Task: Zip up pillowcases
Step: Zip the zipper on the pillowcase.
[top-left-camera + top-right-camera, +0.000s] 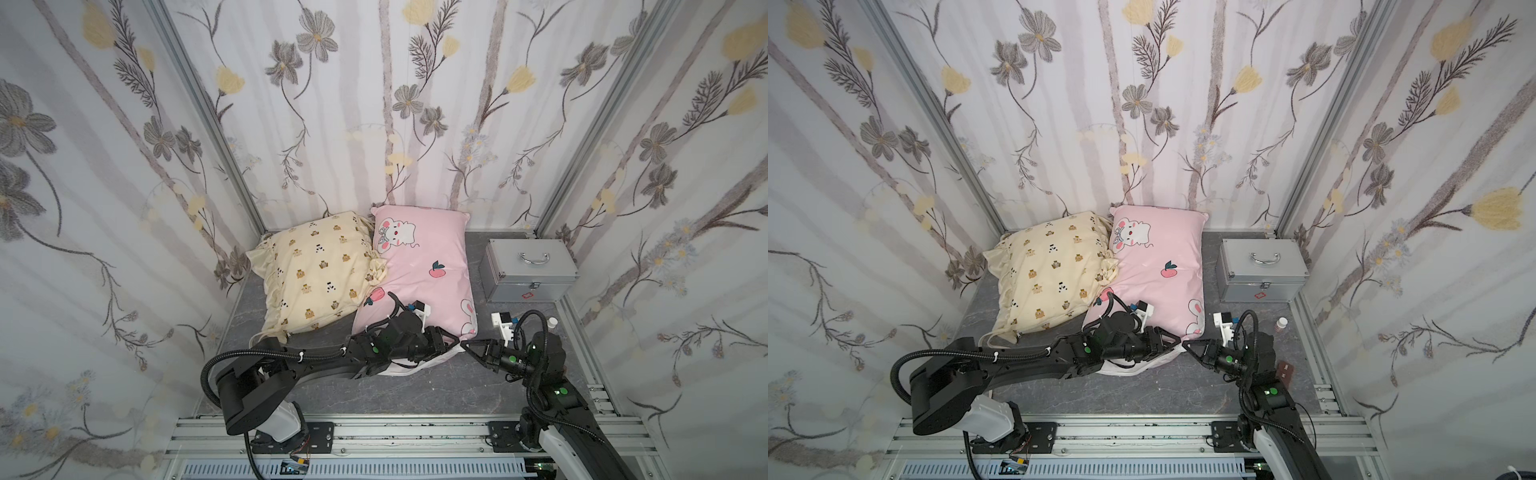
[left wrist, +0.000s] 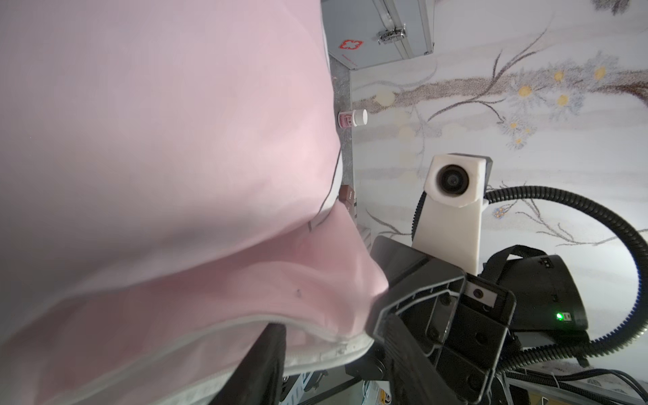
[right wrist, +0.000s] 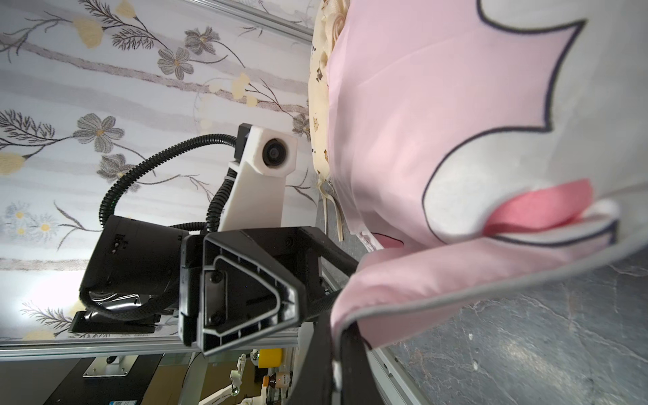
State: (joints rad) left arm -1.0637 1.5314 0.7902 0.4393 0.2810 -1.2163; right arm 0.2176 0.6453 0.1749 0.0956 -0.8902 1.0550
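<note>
- The pink pillow (image 1: 424,270) with peaches and a white mouse lies on the grey tabletop (image 1: 415,395), its far end against the flowered back wall, its near end by the two arms.
- The cream ruffled pillow (image 1: 316,270) with little brown bears lies just beside it on its left, and the two touch along their long edges.
- The right gripper (image 1: 466,345) has its jaws pressed together, pinching the near right corner of the pink pillow, where the fabric is drawn out to a point.
- The left gripper (image 1: 1173,343) lies over the pink pillow's near edge, tip towards the right one; its jaws look partly spread around the cloth, but I cannot tell whether they truly grip it.
- In the left wrist view a pale zipper seam (image 2: 298,328) runs along that lower edge of the pink fabric.
- A silver metal case (image 1: 528,270) with a handle stands to the right of the pink pillow, apart from it.
- A small white-capped bottle (image 1: 1281,323) stands nearer, by the right arm.
</note>
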